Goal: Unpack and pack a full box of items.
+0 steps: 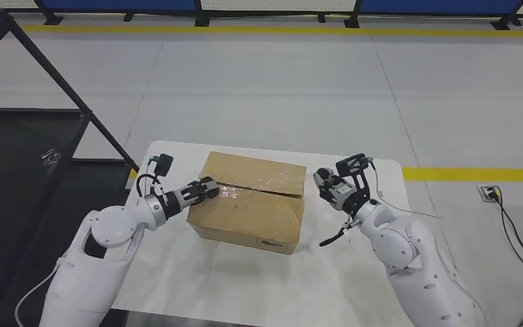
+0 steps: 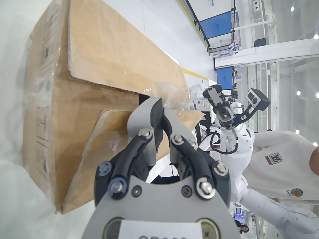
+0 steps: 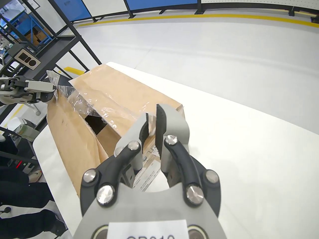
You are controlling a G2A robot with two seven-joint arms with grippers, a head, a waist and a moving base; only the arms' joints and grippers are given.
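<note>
A brown cardboard box (image 1: 249,212) sits mid-surface (image 1: 343,270), long side toward the robot. Its top flaps are parted along the centre seam, showing a dark gap. Crumpled clear tape (image 3: 82,100) lies loose along that seam. The left hand (image 2: 160,105) is at the box's left end, pinched tight on the tape's end. The right hand (image 3: 152,115) hangs just beside the box's right end, fingers narrowly apart, gripping nothing that can be made out.

White table (image 1: 245,278), black rack (image 1: 33,163), yellow floor line (image 1: 458,173)
</note>
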